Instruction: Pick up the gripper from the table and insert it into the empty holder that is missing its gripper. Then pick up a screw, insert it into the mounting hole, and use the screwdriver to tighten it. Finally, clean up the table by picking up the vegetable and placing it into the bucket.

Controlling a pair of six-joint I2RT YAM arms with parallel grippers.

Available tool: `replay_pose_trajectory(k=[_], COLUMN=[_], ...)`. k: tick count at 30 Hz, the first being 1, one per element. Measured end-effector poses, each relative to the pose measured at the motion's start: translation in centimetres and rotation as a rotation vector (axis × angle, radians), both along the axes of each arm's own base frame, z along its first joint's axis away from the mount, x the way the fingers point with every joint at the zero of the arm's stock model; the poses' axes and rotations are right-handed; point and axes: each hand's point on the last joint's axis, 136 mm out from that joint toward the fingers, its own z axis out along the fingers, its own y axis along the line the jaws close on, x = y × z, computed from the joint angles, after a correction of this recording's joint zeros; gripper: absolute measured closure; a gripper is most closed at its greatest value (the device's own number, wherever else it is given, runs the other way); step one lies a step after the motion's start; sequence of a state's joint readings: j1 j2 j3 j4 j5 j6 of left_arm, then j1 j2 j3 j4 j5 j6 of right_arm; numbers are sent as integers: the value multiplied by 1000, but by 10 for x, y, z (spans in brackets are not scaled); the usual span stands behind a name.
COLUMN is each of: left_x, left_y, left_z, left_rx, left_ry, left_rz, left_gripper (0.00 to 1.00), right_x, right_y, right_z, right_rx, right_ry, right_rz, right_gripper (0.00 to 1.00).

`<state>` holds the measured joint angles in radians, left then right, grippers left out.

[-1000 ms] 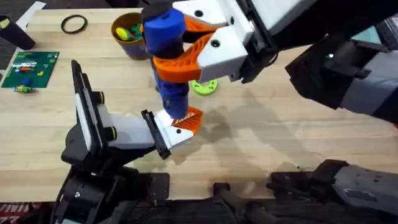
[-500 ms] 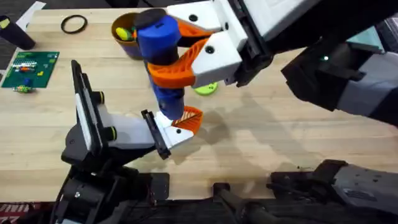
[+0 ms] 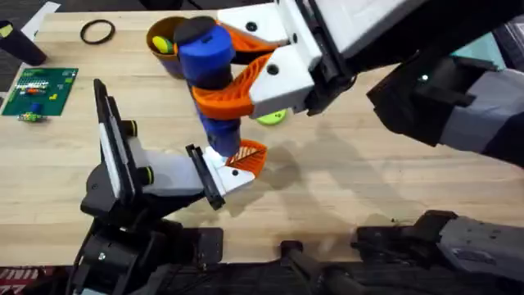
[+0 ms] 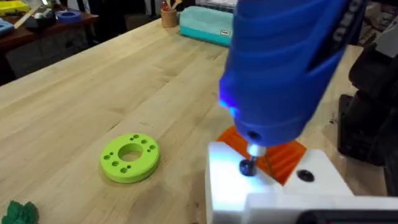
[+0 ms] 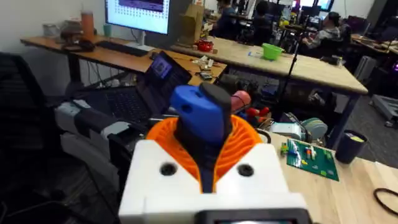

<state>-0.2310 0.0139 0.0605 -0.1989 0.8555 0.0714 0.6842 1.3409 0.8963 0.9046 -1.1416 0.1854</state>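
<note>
My right gripper [image 3: 219,72], white with orange ribbed fingers, is shut on the blue screwdriver [image 3: 209,61], which stands nearly upright. Its tip rests on a dark screw [image 4: 248,167] in the white holder [image 3: 168,176]. The small orange gripper [image 3: 250,156] sits in the holder's end, beside the tip. From the right wrist, the screwdriver [image 5: 199,115] rises between the orange fingers [image 5: 242,140]. The brown bucket [image 3: 164,39] with an orange-yellow rim stands behind the screwdriver, half hidden, with yellow and green pieces inside. A green leafy vegetable [image 4: 18,213] lies on the table [image 3: 368,172].
A lime-green disc [image 3: 274,117] with holes lies just right of the screwdriver. A black ring [image 3: 97,31] and a green board [image 3: 37,88] lie at the far left. The holder's tall black-and-white panel [image 3: 110,135] stands at the left.
The right gripper and the top of the screwdriver have shifted slightly left, covering more of the bucket. The tip stays at the holder.
</note>
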Motion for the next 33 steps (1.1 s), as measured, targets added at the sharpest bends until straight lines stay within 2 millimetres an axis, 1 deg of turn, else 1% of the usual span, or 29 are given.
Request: replay_pose_trajectory(k=[8,14,33], left_x=[0,0,0], left_y=[0,0,0], left_z=[0,0,0], left_rx=[0,0,0], left_ry=[0,0,0], left_rz=[0,0,0], left_gripper=[986,987,985], right_x=[1,-1,-1], right_y=[1,0,0], right_z=[-1,3,3], right_rx=[0,23,10], right_ry=[-4,-32,9], right_rz=[-1,-1,5], right_gripper=[942,942,942])
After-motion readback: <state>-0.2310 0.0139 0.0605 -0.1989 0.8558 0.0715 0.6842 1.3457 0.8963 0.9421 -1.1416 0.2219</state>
